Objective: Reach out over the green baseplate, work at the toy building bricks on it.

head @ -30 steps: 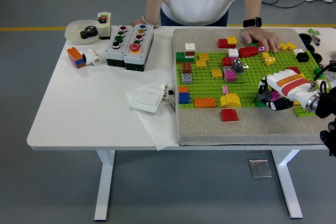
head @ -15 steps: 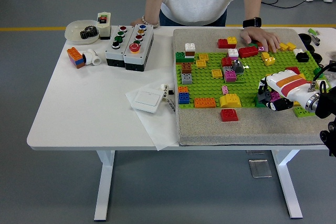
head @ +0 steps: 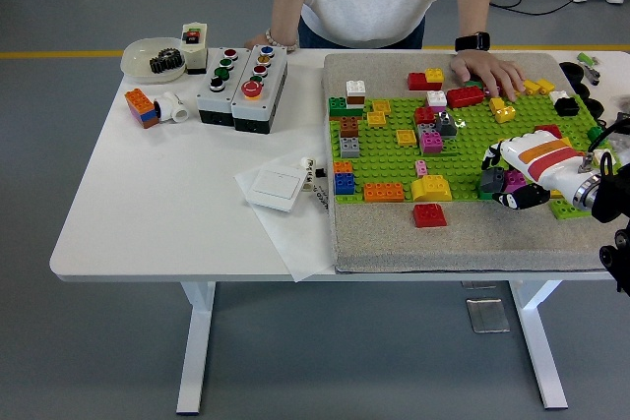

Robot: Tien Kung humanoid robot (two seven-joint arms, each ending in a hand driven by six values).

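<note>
At the right edge of the frame the robot hand (head: 512,184) has loosened a little: its dark fingers (head: 495,183), bunched tightly a second ago, now sit slightly apart, and a dark grey brick (head: 514,180) shows more plainly between them than it did before. The white and red body of the hand has stayed almost in place over the green baseplate (head: 394,169). The fingers are opening, not clasping the brick.
</note>
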